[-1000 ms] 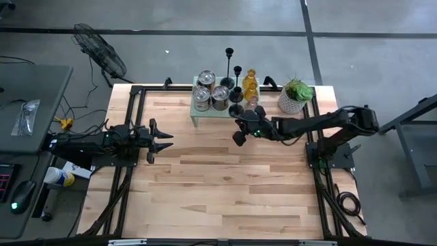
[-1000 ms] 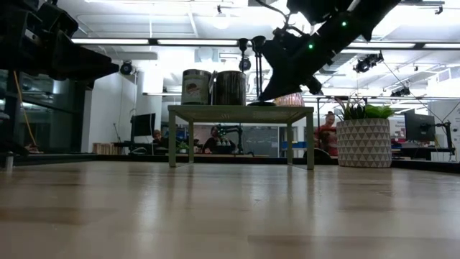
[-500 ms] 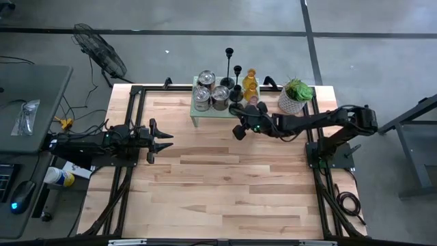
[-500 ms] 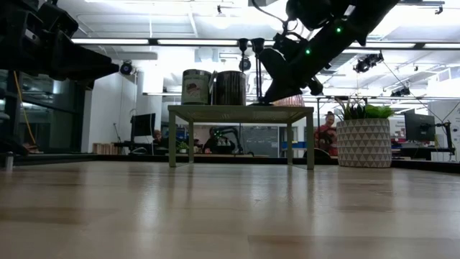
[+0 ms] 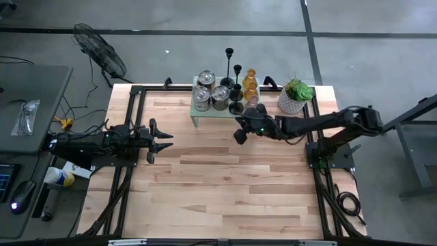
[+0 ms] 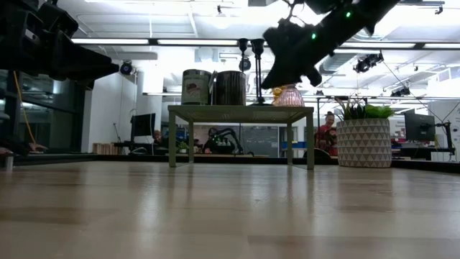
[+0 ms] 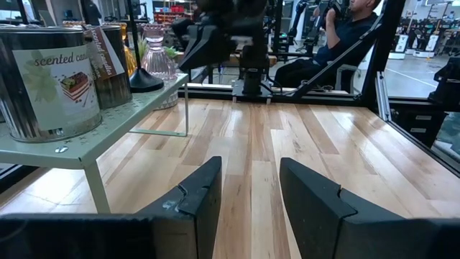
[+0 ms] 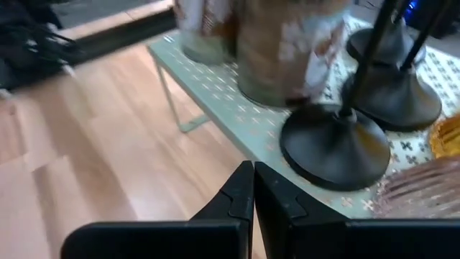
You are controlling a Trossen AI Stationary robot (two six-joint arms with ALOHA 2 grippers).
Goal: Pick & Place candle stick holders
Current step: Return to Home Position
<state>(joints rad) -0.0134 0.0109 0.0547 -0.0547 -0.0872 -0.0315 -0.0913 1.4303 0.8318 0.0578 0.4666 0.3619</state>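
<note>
Right hand (image 5: 238,136) closed and empty beside the rack (image 5: 212,113); the candle stick holders (image 5: 229,92) all stand on the rack.

The rack stands at the middle of the far edge of the bench (image 5: 218,191), near the plant (image 5: 295,92) at the far right corner; on it stand three silver tins (image 5: 212,96), three black holders with thin stems and round bases (the nearest one (image 8: 334,147) close to the rack's front edge), an amber glass (image 5: 250,85) and a pink glass (image 6: 290,96); the right hand hovers just in front of the rack, its fingers pressed together with nothing between them; the left hand (image 5: 162,140) waits at the left edge, fingers apart. To go home well, I think the right arm should first draw straight away from the rack, and only then fold down; the black stems are tall and light, so a small touch may tip them.
</note>
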